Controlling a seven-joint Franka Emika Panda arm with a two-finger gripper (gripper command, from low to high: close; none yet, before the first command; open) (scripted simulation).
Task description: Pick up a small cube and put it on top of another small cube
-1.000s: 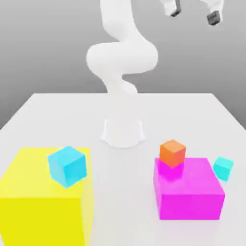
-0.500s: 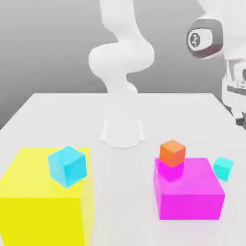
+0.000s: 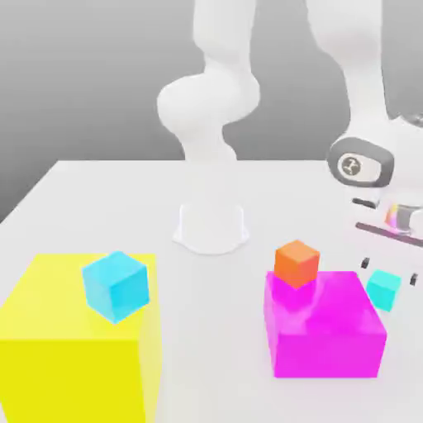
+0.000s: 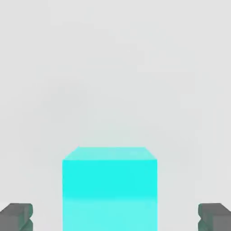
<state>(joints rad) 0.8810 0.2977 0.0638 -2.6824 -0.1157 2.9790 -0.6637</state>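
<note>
**Open jaws poised over the small teal cube**

The gripper [image 3: 388,266] hangs with jaws spread wide just above the small teal cube [image 3: 384,289], which sits on the white worktop [image 3: 99,198] beside the magenta block [image 3: 326,330]. An orange cube [image 3: 297,263] rests on that block's back corner.
</note>
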